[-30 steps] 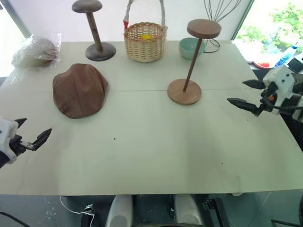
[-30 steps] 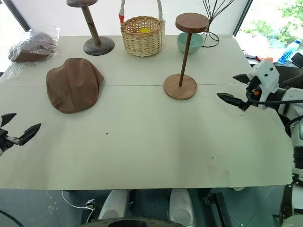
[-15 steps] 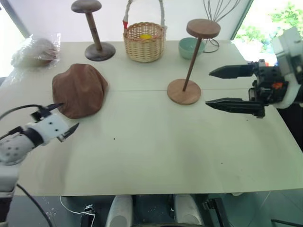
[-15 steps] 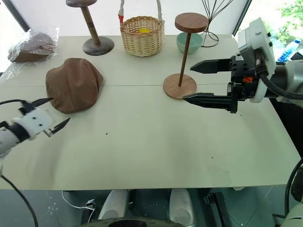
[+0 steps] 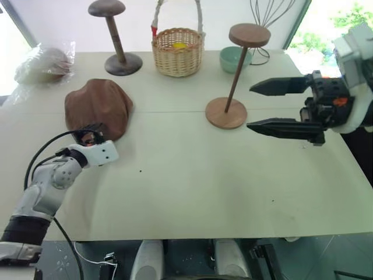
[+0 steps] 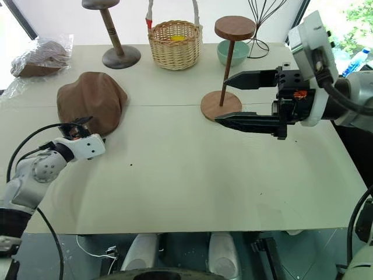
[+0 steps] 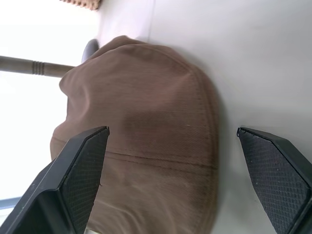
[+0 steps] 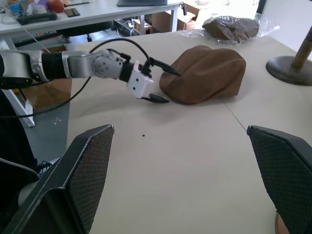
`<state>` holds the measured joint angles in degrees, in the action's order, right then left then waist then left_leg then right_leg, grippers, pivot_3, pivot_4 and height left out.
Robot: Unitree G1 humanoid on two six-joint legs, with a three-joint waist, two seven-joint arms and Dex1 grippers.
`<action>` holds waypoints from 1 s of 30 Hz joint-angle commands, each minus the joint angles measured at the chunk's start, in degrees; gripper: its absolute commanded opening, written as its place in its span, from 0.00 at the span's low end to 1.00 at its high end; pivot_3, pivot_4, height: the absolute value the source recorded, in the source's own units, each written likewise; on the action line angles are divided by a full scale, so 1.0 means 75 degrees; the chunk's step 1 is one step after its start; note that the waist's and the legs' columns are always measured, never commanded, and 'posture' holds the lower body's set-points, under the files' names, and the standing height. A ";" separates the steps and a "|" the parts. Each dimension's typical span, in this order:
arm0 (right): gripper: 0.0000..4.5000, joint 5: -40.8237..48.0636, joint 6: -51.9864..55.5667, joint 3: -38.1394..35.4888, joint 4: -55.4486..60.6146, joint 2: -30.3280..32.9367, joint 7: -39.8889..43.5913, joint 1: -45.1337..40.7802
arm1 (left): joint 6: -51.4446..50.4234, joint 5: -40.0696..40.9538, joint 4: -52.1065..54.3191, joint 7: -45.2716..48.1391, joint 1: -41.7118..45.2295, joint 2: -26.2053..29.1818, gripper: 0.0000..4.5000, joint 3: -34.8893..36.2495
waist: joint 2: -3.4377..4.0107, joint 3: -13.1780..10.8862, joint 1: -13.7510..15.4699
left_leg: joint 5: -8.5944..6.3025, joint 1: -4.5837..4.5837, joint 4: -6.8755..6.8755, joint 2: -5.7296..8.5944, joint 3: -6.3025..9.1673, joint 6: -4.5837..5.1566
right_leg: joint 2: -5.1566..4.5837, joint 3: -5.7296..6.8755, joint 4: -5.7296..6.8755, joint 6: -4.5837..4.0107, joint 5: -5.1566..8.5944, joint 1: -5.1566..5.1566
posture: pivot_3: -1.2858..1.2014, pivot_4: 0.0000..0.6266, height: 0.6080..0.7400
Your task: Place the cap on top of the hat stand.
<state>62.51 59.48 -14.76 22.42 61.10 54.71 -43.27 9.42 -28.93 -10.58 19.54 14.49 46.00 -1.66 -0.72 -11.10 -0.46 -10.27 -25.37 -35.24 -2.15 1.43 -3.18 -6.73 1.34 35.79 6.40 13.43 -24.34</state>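
The reddish-brown cap (image 5: 98, 106) lies flat on the left part of the table. My left gripper (image 5: 87, 133) is open at the cap's near edge, and I cannot tell if it touches. In the left wrist view the cap (image 7: 146, 161) lies between and beyond the spread fingers (image 7: 78, 170). The hat stand (image 5: 236, 76), thin-stemmed with a round top disc, stands upright at centre right. My right gripper (image 5: 249, 107) hovers open and empty just right of it, pointing left. The right wrist view shows the cap (image 8: 204, 73) and the left gripper (image 8: 165, 85).
Along the table's far edge stand a darker, thicker wooden stand (image 5: 116, 41), a wicker basket (image 5: 178, 51), a green bowl (image 5: 234, 58) and a wire frame (image 5: 268, 23). A plastic-wrapped bundle (image 5: 44, 63) lies at the far left. The table (image 5: 186, 186) is bare in front.
My left gripper has come in from the table's left edge to the cap's near edge, rolling as it went. My right gripper rose and swung left toward the hat stand.
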 commanded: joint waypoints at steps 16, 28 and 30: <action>1.00 0.0234 -0.0038 0.0101 -0.0063 -0.0197 -0.0589 -0.0747 | -0.0715 -0.1752 -0.3214 -0.2885 0.2649 -0.0597 0.98 -0.1296 | -0.0005 -0.0001 0.0154 | 0.0003 -0.0005 -0.0018 -0.0001 0.0000 0.0001 | 0.0001 0.0001 0.0037 0.0039 -0.0021 -0.0010 | 0.52 0.24 0.91; 1.00 0.0098 -0.0039 0.0221 -0.0167 -0.0193 -0.0660 -0.0745 | -0.0440 -0.1393 -0.3132 -0.2832 0.2696 -0.0423 0.01 -0.1221 | -0.0007 -0.0002 0.0153 | 0.0003 -0.0004 -0.0021 -0.0001 0.0000 0.0000 | 0.0001 0.0001 0.0037 0.0034 -0.0019 -0.0011 | 0.52 0.24 0.91; 1.00 0.0274 0.0147 0.0160 -0.0315 -0.0203 -0.0761 -0.0816 | -0.0476 -0.1382 -0.3090 -0.2870 0.2750 -0.0360 0.01 -0.1182 | -0.0007 -0.0002 0.0152 | 0.0004 -0.0004 -0.0021 -0.0001 0.0000 0.0000 | 0.0001 0.0001 0.0037 0.0035 -0.0020 -0.0010 | 0.52 0.24 0.91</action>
<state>63.59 60.12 -12.01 20.65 59.39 49.50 -47.46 5.71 -40.20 -35.40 -1.37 33.88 41.99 -12.06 -0.77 -11.11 0.68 -10.25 -25.40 -35.40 -2.16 1.43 -3.18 -6.72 1.35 36.07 6.66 13.28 -24.42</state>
